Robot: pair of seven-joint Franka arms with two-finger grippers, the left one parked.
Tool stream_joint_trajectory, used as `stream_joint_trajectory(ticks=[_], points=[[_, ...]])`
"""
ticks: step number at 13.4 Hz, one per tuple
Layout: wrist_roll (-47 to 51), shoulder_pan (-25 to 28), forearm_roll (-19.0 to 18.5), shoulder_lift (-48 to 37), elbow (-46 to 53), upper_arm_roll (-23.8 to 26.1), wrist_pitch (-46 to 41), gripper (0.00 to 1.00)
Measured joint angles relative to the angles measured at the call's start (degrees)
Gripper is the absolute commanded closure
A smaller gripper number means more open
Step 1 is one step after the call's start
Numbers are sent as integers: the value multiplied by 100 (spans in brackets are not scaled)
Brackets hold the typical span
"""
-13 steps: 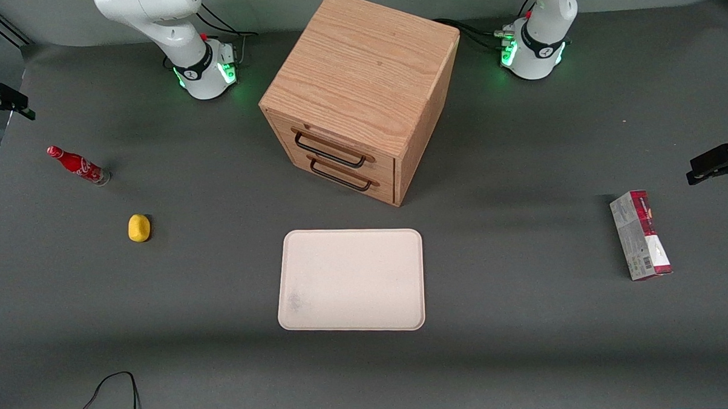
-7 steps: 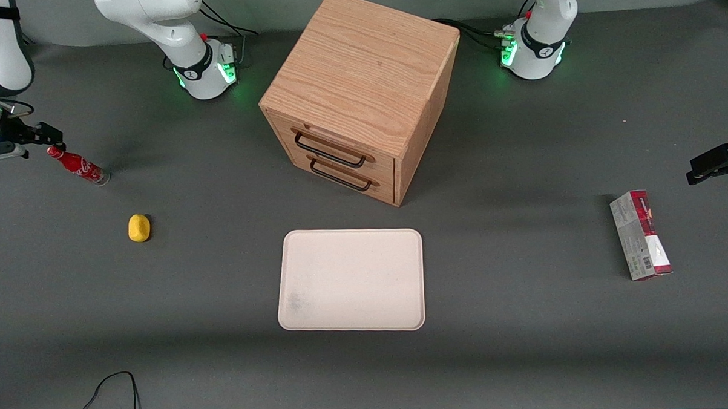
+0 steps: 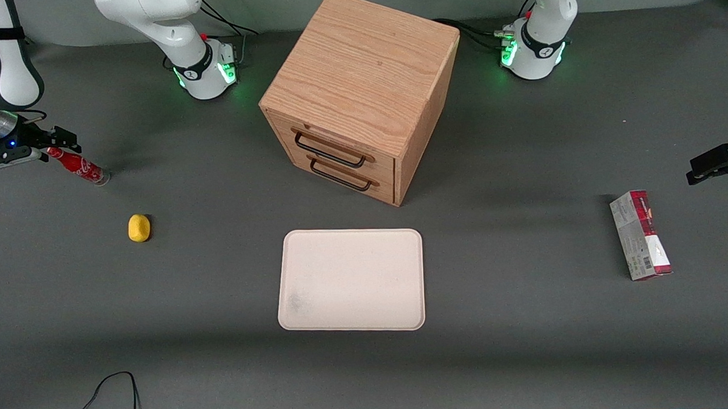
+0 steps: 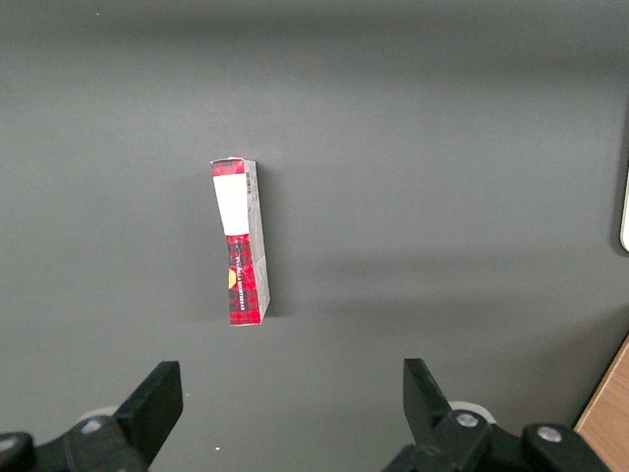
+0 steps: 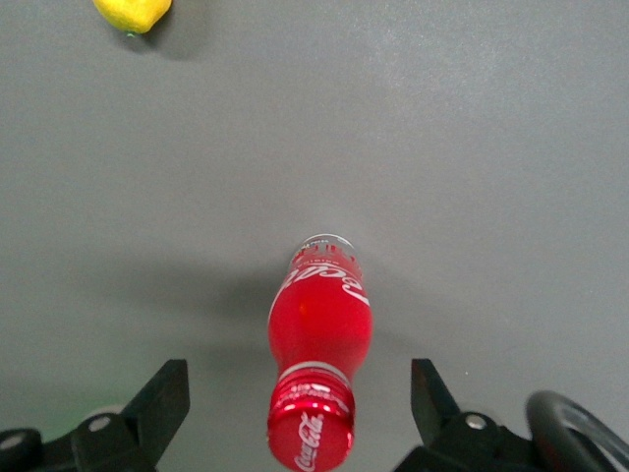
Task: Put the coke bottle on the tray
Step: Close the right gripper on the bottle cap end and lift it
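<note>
One bottle: the coke bottle (image 3: pixel 78 165) lies on its side on the grey desk (image 3: pixel 526 344) toward the working arm's end, cap end pointing at the tool, clear base pointing toward the desk's middle
Tool: the tool (image 3: pixel 50 143) hangs above the cap end of the coke bottle; in the right wrist view its two black fingers (image 5: pixel 162 403) stand wide apart, one on each side of the bottle's cap (image 5: pixel 311 441), with a clear gap to the bottle on both sides; it has hold of nothing
Bottle seen from the wrist: coke bottle (image 5: pixel 321 334) with red body, white script logo on the cap and near the base, resting on bare desk between the spread fingers
Tray: the tray (image 3: pixel 402 251) sits flat near the middle of the desk, nearer the front camera than the wooden cabinet, well apart from the bottle; nothing lies on it, and a faint grey smudge marks one corner
Yellow lump: a small yellow lump (image 3: pixel 139 228) lies on the desk, nearer the front camera than the bottle, and apart from it
Cabinet: a wooden cabinet (image 3: pixel 360 89) with two drawers and dark handles stands mid-desk
Carton: a red-and-grey carton (image 3: pixel 640 235) lies toward the parked arm's end
</note>
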Motion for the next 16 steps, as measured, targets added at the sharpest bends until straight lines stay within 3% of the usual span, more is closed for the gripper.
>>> stream_joint_trajectory(ticks=[1,3,5,6,7,14,16], points=[[-1,1,0,3,1,0,22,9],[-7,1,0,5,3,0,109,46],[-10,4,0,5,6,0,114,74],[-10,5,0,6,6,0,114,93],[-11,5,0,7,6,0,114,100],[-18,10,0,20,98,109,83,100],[-16,12,1,-1,474,306,-501,100]])
